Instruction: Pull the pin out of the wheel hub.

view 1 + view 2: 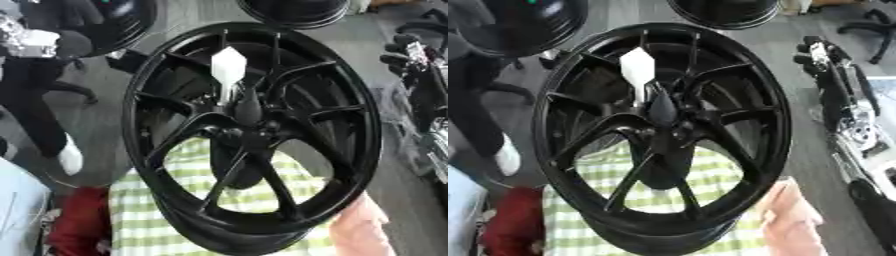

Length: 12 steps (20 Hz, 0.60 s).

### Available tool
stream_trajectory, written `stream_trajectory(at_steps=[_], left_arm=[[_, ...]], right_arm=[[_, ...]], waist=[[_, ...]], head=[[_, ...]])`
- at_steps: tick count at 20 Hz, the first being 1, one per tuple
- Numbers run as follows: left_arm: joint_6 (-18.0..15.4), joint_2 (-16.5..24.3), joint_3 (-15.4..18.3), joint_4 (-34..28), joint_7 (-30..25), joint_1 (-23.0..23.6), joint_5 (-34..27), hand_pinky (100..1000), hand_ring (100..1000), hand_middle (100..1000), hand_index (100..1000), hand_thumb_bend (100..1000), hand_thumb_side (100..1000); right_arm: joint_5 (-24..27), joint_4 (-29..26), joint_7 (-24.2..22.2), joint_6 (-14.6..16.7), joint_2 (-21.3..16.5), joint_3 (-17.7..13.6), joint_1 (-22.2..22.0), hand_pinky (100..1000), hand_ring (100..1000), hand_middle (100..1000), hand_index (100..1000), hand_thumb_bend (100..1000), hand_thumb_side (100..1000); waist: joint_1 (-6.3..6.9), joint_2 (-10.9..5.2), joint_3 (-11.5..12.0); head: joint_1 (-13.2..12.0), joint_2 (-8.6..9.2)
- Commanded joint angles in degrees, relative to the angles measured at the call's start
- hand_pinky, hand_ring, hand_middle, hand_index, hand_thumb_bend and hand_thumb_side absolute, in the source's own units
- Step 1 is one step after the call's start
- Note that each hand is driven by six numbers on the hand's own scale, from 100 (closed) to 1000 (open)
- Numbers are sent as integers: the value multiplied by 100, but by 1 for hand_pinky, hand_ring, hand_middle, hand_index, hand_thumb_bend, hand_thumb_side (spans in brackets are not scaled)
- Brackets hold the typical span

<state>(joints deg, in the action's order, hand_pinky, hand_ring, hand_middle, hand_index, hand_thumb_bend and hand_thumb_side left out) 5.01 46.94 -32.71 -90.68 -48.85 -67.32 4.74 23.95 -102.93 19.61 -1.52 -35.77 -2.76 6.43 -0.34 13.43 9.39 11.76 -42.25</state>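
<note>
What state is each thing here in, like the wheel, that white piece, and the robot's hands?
Wheel: lying face up over the checked cloth, tilted slightly.
White pin: still seated in the hub, its head sticking up.
Hub: pin still in it.
Right hand: off to the right, away from the wheel; fingers unclear.
Left hand: visible at the top left.

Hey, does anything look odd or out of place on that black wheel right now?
A white pin stands out of the hub of the black wheel, its flat head above the spokes. It is the only pale part and my right hand shows off to the right.
</note>
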Motion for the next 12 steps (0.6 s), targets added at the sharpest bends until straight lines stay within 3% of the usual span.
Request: stream_trajectory(at_steps=[1, 9, 12], left_arm=[[-209, -213, 39, 366, -80, -265, 150, 757, 821, 807, 866, 338, 805], [-526, -907, -32, 880, -166, -650, 236, 754, 823, 805, 869, 352, 758], [-665, -1053, -79, 893, -250, -738, 253, 760, 828, 806, 872, 368, 698]], right_arm=[[18, 0, -19, -9, -132, -25, 26, 951, 815, 764, 820, 100, 718], [38, 23, -61, -6, -95, 10, 95, 951, 815, 763, 819, 100, 717], [46, 21, -64, -1, -87, 10, 113, 951, 815, 763, 819, 100, 717]], waist=[[15, -135, -7], [15, -113, -99], [23, -101, -122]], head=[[1, 10], [-14, 76], [-23, 97]])
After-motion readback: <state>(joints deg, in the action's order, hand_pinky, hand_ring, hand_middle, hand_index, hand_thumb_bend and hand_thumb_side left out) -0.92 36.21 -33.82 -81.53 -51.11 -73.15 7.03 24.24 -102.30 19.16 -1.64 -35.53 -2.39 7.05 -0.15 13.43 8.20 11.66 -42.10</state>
